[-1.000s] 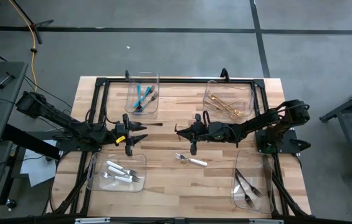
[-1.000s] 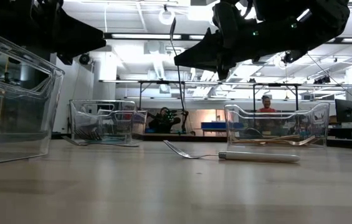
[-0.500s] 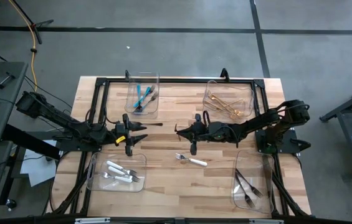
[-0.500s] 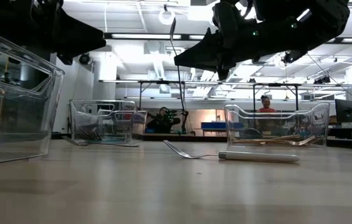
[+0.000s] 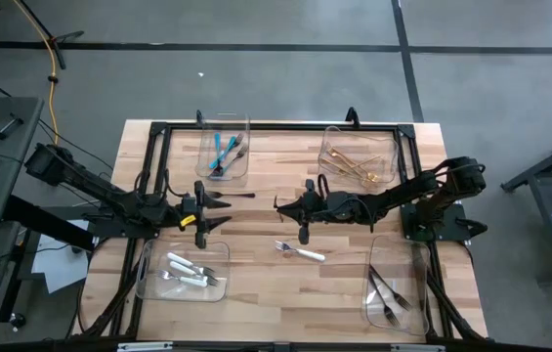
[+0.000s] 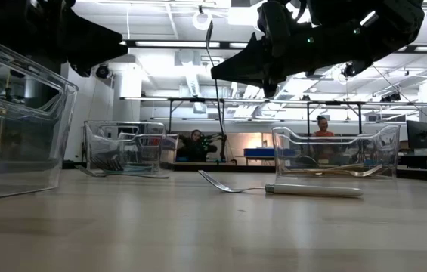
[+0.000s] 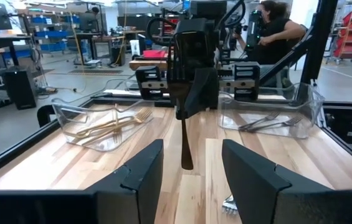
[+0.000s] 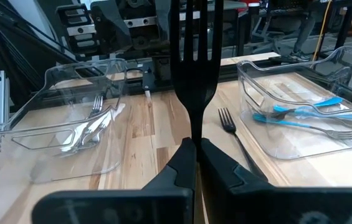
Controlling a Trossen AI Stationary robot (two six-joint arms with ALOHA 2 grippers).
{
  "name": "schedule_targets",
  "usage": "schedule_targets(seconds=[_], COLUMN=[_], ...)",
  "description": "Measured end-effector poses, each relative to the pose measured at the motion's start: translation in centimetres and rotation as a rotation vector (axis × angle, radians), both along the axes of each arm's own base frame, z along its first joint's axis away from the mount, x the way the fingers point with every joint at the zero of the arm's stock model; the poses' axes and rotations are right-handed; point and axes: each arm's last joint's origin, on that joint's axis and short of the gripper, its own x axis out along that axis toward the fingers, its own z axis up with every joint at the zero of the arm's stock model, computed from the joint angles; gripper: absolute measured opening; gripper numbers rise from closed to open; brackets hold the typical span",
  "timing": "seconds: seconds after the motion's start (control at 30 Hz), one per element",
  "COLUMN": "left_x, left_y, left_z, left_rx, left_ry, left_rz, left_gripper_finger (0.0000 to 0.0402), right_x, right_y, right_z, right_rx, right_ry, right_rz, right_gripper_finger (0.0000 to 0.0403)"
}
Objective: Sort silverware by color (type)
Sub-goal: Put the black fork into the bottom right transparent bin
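silverware is spread over a pale wooden table (image 5: 266, 269) ringed by a black frame, on a grey concrete floor. in the high view, teal-handled pieces (image 5: 220, 152) lie in a clear bin (image 5: 225, 121) at upper left of the tabletop, gold pieces (image 5: 359, 168) in a bin (image 5: 328, 134) at upper right, white-handled pieces (image 5: 186, 271) in a bin (image 5: 144, 284) at lower left, dark steel pieces (image 5: 386, 291) in a bin (image 5: 370, 308) at lower right. a white-handled fork (image 5: 300, 251) lies loose on the bare wood near the centre, and a dark fork (image 5: 236, 196) lies on the wood just below the teal bin.

the right gripper (image 5: 285, 205), at the middle of the table, is clenched on the handle of a dark steel fork (image 8: 192, 56), held upright with tines up in the right wrist view. the left gripper (image 5: 219, 208) hangs left of centre, facing it, fingers (image 7: 141, 171) parted and holding nothing.

the low view looks across into a lit workshop with ceiling lamps, benches and two seated people (image 6: 322, 127), small and hard to make out. both arms are cut off by the top edge there, and the near bin at left is cut by the frame edge.
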Motion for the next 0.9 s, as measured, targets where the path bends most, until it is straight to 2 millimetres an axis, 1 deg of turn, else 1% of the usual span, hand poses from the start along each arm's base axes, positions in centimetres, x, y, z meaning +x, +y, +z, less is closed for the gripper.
schedule_targets(seconds=[0.33, 0.5, 0.6, 0.77, 0.9], left_x=[0.1, 0.9, 2.2, 5.0, 7.3], left_y=[-0.1, -0.3, -0.8, -1.3, -1.4], left_z=[-0.2, -0.5, -0.1, 0.3, -0.4], left_rx=[-0.032, -0.005, 0.036, 0.084, 0.103], left_ry=[0.003, 0.003, 0.008, 0.051, 0.105], left_rz=[-0.001, -0.001, 0.010, 0.041, 0.063], left_gripper_finger=[0.0210, 0.0230, 0.0232, 0.0230, 0.0230], right_x=[0.0, 0.0, 0.1, 0.1, 0.0], right_y=[0.0, 0.0, 0.1, 0.2, 0.9], right_z=[0.0, 0.1, 0.2, 0.1, 0.3], right_rx=[0.002, 0.005, 0.011, 0.034, 0.026], right_ry=[0.000, -0.011, -0.017, -0.015, -0.028], right_rz=[0.003, 0.003, 0.023, 0.039, 0.073], right_gripper_finger=[0.0000, 0.0000, 0.0000, 0.0000, 0.0000])
